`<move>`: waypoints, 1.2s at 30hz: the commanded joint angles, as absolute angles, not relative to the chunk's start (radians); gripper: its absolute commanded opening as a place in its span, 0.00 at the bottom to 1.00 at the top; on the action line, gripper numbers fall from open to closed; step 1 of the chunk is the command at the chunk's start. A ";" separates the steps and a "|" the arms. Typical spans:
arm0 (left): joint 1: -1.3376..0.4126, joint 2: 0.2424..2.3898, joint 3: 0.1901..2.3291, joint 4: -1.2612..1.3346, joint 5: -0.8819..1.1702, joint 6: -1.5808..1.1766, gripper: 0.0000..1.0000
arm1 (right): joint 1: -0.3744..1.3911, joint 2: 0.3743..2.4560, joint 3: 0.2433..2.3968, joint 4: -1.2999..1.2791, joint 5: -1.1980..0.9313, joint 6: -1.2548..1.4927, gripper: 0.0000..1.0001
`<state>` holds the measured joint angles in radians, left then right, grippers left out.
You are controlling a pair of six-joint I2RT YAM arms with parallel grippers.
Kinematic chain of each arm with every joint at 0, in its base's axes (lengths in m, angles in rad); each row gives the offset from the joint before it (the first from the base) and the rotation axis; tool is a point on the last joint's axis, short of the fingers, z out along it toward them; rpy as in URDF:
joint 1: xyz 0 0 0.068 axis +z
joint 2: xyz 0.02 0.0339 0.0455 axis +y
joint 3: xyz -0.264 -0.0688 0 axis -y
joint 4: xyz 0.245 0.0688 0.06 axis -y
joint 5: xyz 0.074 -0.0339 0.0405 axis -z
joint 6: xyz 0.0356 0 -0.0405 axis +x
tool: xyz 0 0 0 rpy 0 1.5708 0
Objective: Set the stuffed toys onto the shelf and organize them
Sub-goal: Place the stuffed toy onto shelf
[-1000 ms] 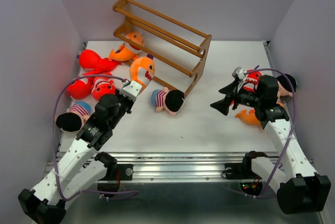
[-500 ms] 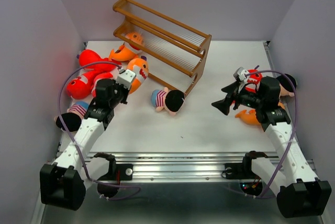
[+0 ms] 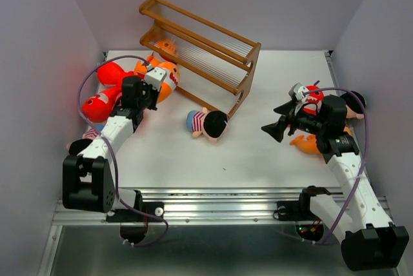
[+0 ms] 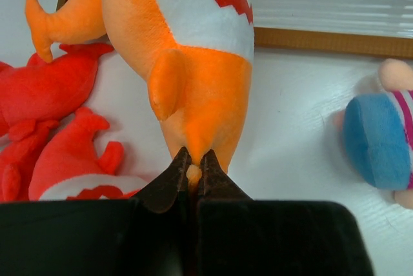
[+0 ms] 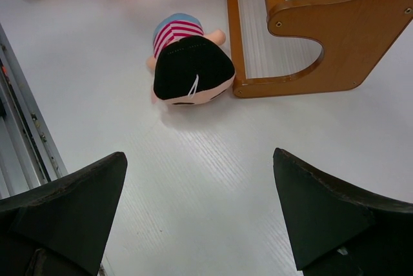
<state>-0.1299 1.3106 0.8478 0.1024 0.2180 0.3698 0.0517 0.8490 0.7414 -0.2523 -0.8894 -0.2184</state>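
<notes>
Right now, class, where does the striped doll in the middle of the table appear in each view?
Top view: the doll at centre, near the shelf's foot.
Left wrist: the doll at the right edge.
Right wrist: the doll upper centre.
Shared landmark: the shelf.

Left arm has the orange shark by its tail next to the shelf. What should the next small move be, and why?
Probably raise the left gripper and swing the orange shark over the lowest rails of the shelf before opening. The jaws are pinched shut on just the tail tip, and the toy lies by the shelf's left end, not on any tier.
</notes>
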 commanded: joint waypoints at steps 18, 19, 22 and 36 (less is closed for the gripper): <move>-0.103 1.700 1.161 0.189 0.406 0.413 0.00 | 0.044 0.828 0.747 -0.213 -0.857 -0.241 1.00; -0.101 1.721 1.184 0.183 0.414 0.419 0.00 | 0.044 0.828 0.747 -0.213 -0.856 -0.242 1.00; -0.097 1.758 1.225 0.167 0.423 0.433 0.00 | 0.044 0.834 0.749 -0.213 -0.854 -0.242 1.00; -0.054 1.939 1.407 0.107 0.463 0.451 0.01 | 0.044 0.856 0.747 -0.213 -0.848 -0.249 1.00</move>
<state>-0.0631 1.9339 1.3453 0.1123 0.4374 0.4294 0.0517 0.8551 0.7414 -0.2527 -0.8547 -0.2329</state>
